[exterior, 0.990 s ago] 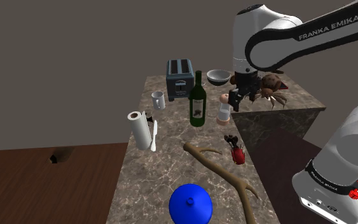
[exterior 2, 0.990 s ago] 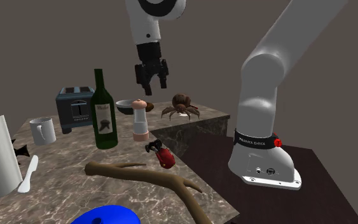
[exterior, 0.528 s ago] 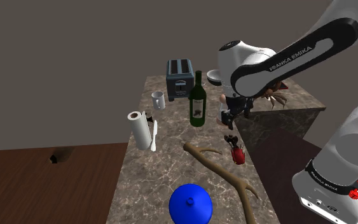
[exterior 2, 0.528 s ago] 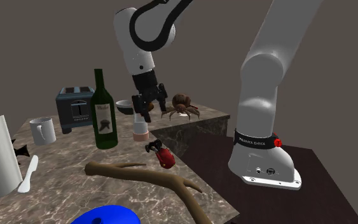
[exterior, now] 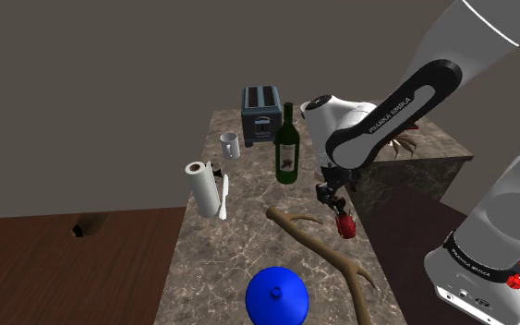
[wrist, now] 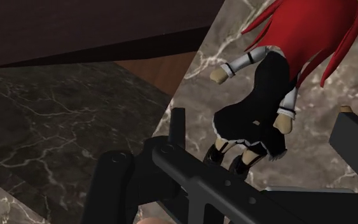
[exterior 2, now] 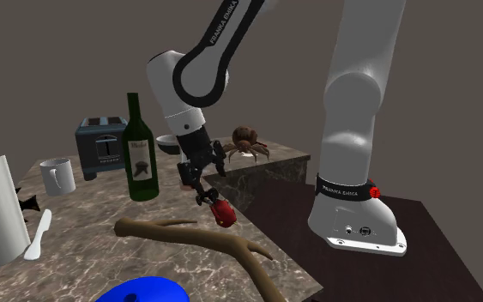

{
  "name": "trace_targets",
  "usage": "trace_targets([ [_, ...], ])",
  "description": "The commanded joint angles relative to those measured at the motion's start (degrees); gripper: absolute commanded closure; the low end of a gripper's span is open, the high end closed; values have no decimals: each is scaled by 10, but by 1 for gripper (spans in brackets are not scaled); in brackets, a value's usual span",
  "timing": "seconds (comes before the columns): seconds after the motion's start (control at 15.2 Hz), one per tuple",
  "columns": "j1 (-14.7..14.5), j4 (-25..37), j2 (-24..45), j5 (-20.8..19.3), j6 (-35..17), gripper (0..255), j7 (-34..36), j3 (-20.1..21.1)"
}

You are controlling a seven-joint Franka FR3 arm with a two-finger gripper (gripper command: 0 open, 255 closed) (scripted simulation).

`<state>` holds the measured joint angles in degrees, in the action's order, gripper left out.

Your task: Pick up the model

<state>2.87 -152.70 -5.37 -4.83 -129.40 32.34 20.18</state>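
Marbled stone desk [exterior: 239, 254] before a plain dim wall, with your white arm bent low over its edge.
You have the all-black gripper [exterior: 330, 198] hanging close over the small red-haired doll model in a black dress [exterior: 345, 223]. It lies on the desk by the edge nearest the stand, near the long brown forked branch [exterior: 327, 247]. Through the wrist view your jaws stand wide apart. The doll's skirt and legs sit between them, and neither finger touches it. Behind the gripper stands a green wine bottle [exterior: 287, 148]. Farther back are a dark blue-grey toaster [exterior: 260, 111] and a white mug [exterior: 230, 144], and a white paper-towel roll [exterior: 198, 187] stands nearer than the bottle, at the left. A brown spider-like figure [exterior 2: 244, 141] sits at the far corner, and a blue domed lid [exterior: 278, 295] lies at the near end.
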Motion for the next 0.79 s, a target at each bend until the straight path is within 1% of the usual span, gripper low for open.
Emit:
trace_targets([
  [0.0,2,-2,19,-10,-19,0,10,1],
  [0.2,5,-4,53,-29,-51,0,27,1],
  [0.33,4,-4,53,-29,-51,0,27,0],
  [0.4,4,-4,51,-29,-50,255,26,0],
  [0.73,4,-5,51,-28,-50,255,26,1],
])
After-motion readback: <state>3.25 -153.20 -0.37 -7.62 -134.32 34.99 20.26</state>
